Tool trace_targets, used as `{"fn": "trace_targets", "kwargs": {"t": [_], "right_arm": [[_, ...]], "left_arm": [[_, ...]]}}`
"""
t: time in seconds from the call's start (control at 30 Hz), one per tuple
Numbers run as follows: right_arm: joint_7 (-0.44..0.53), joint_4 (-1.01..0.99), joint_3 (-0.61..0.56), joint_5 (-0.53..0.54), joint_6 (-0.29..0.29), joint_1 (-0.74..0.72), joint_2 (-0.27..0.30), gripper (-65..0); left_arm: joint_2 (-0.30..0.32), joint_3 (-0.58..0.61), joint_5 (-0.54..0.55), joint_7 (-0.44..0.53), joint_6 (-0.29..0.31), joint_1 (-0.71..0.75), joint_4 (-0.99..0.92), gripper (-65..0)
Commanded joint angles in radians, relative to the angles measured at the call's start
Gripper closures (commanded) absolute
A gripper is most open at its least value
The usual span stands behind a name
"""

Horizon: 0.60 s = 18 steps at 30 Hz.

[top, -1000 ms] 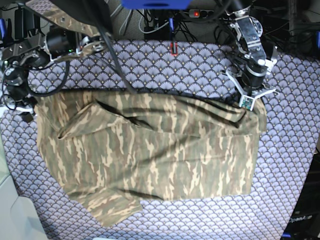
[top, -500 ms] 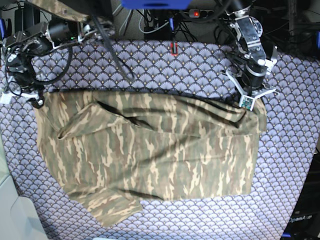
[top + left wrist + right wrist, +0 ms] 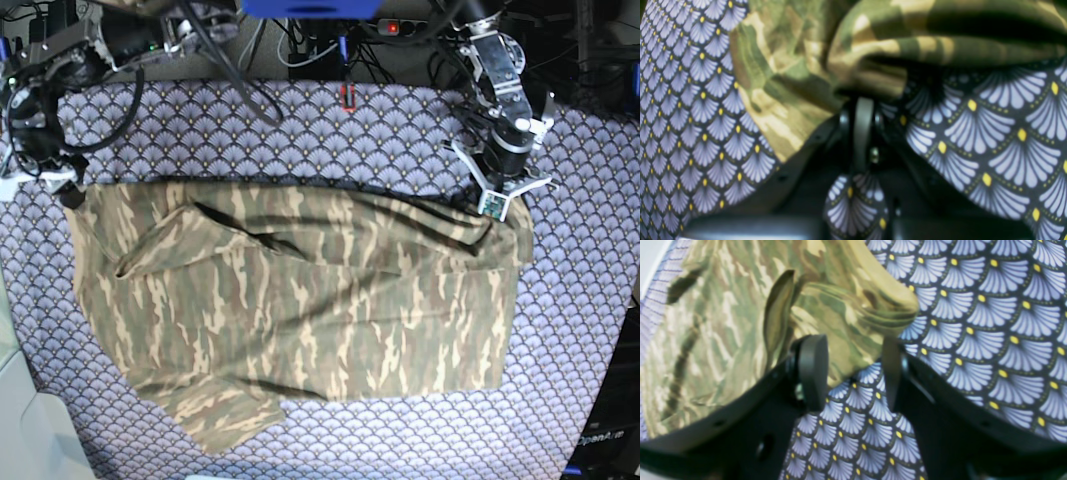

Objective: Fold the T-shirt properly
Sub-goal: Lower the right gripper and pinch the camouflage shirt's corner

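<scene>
— So, where does the T-shirt [image 3: 300, 310] lie?

— It lies spread across the middle of the tablecloth [image 3: 330, 130], a wide camouflage shape in olive, tan and brown. One sleeve sticks out at the near lower corner, and a long dark fold runs along its far edge. In the base view its two far corners reach toward the two arms.

— What is the left gripper [image 3: 863, 110] doing?

— Its jaws are pressed fully together at the far corner on the base view's right. In the left wrist view a rolled bunch of the camouflage cloth sits right at the fingertips, pinched there. The patterned tablecloth shows on both sides of it.

— And the right gripper [image 3: 853, 370]?

— Its two dark pads [image 3: 811, 370] stand wide apart with nothing clamped between them. A rounded corner of the shirt lies just ahead, partly between the pads, and the left pad overlaps the cloth edge; I cannot tell if it touches. In the base view this gripper sits at the shirt's far corner on the left.
</scene>
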State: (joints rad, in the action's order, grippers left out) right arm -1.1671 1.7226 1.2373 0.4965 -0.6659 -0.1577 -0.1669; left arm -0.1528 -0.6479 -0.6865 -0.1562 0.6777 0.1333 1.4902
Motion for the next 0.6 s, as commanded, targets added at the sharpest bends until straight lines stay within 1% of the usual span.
{"fn": "trace_targets", "kwargs": {"t": [0.0,0.1,0.3,0.5,0.57], "right_arm": [[0.016,0.02,-0.001,0.041,-0.001,0.007,0.01,-28.3],[0.016,0.017,-0.001,0.07,0.001,0.037,0.01,-28.3],[0.028,0.011,-0.043,0.066,0.001,0.076,0.01,-28.3],[0.117,-0.112,-0.09,0.066,0.002,0.089,0.01,-28.2],[0.141,-0.121,-0.113,0.066,0.002,0.094,0.01,-28.2]], "left_arm": [[-0.004,0.012,-0.014,-0.029,0.02,0.004,0.002,0.0],[-0.004,0.024,-0.014,-0.029,0.02,0.012,0.002,0.0],[-0.004,0.024,-0.014,-0.029,0.02,0.015,0.002,0.0],[-0.004,0.024,-0.014,-0.027,0.02,0.018,0.002,0.0],[-0.004,0.024,-0.014,-0.027,0.02,0.018,0.002,0.0]]}}
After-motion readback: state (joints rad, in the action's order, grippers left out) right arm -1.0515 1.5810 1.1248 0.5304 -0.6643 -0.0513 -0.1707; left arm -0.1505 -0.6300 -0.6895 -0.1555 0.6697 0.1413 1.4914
